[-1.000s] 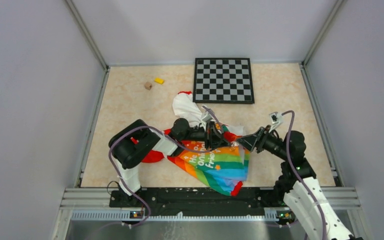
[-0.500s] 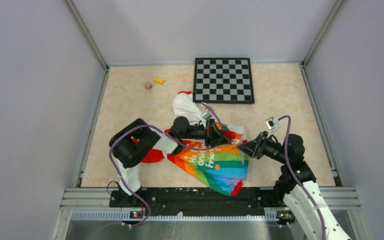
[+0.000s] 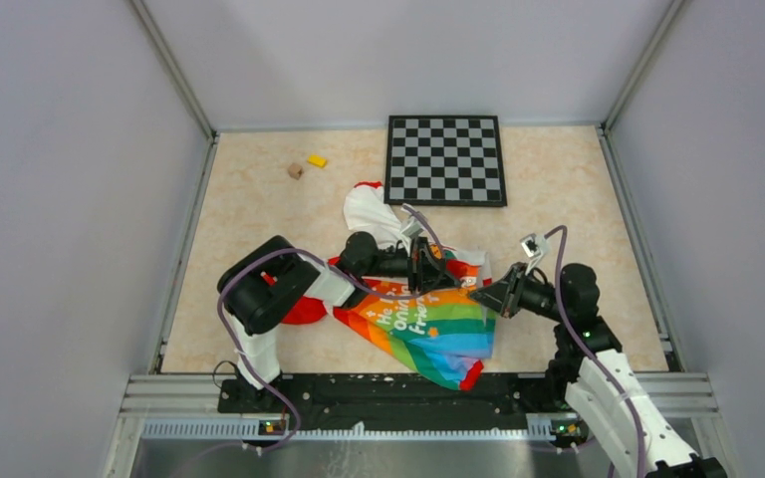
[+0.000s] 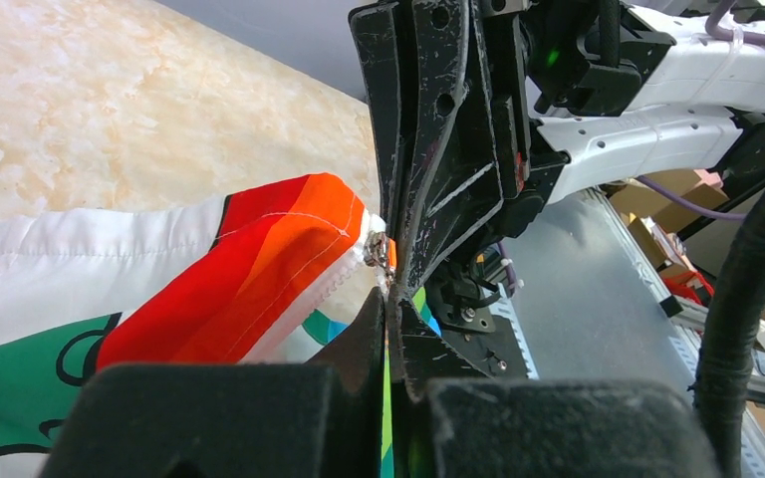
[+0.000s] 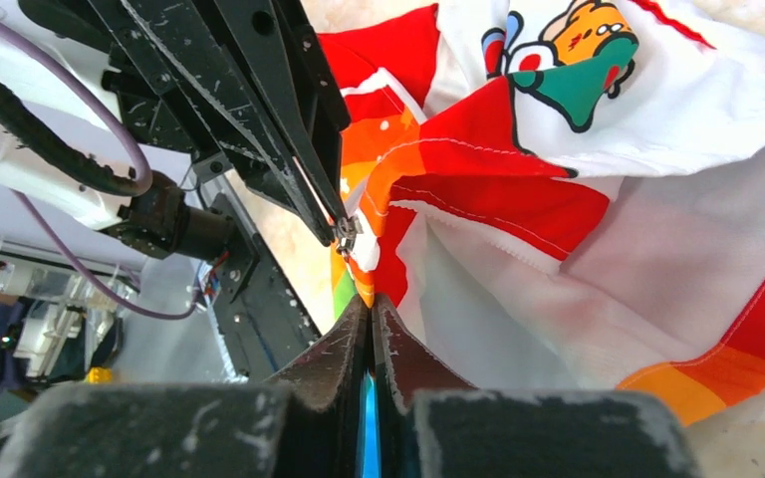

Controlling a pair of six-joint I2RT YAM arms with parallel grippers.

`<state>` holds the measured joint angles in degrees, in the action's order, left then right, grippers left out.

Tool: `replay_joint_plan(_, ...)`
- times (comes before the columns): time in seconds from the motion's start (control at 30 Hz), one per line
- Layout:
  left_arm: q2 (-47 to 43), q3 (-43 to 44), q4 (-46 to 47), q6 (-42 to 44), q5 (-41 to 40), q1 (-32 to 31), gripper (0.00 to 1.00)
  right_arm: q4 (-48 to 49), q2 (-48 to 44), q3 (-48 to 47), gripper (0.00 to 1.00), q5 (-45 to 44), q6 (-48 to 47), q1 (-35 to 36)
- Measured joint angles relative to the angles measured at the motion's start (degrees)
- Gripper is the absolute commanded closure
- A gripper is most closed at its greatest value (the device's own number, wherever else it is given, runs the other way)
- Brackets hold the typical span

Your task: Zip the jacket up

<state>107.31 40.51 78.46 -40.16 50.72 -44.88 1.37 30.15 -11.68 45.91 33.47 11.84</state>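
The jacket (image 3: 428, 324) lies crumpled mid-table, rainbow panel toward me, white upper (image 3: 369, 214) behind it. My left gripper (image 3: 446, 277) reaches in from the left and is shut on the jacket's front edge; a thin green-blue strip of fabric shows between its jaws (image 4: 390, 299). My right gripper (image 3: 480, 294) meets it tip to tip from the right, shut on the orange-blue edge (image 5: 371, 299). The small metal zipper slider (image 5: 347, 231) sits just where the tips meet, also seen as the zipper slider (image 4: 379, 249) beside the white zipper teeth.
A black-and-grey checkerboard (image 3: 445, 159) lies at the back right of the jacket. A yellow block (image 3: 317, 160) and a small brown cube (image 3: 295, 170) sit at the back left. Grey walls enclose the table on three sides.
My right gripper has stayed close to the jacket's edge and gone from open to shut on it. The left gripper has held its place and grip.
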Motion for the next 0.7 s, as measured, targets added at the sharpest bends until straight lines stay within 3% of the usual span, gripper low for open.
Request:
replay_joint_plan(0.13, 0.0, 0.0, -0.2, -0.2, -0.4, 0.0, 0.54, 2.4, 0.3, 0.7, 1.0, 0.5, 0.0, 0.0)
replay_joint_plan(0.17, -0.2, 0.0, -0.8, -0.3, -0.8, 0.2, 0.49, 2.5, 0.3, 0.8, 1.0, 0.5, 0.0, 0.0)
replay_joint_plan(0.3, -3.5, -0.6, -7.2, 0.2, -3.2, 0.9, 0.44, 3.0, 0.3, 0.8, 1.0, 0.5, -0.3, 0.0)
replay_joint_plan(0.47, -14.0, -0.9, -24.9, 0.2, -10.6, 2.9, 0.43, 3.3, 0.4, 0.8, 1.0, 0.6, -0.9, 0.0)
replay_joint_plan(0.6, -21.2, -0.7, -40.3, -4.6, -18.0, 2.6, 0.4, 3.4, 0.3, 0.8, 1.0, 0.7, -1.2, 0.0)
replay_joint_plan(0.7, -24.6, -1.9, -45.2, -10.8, -22.7, 0.0, 0.41, 3.5, 0.3, 0.8, 1.0, 0.8, -1.4, 0.0)
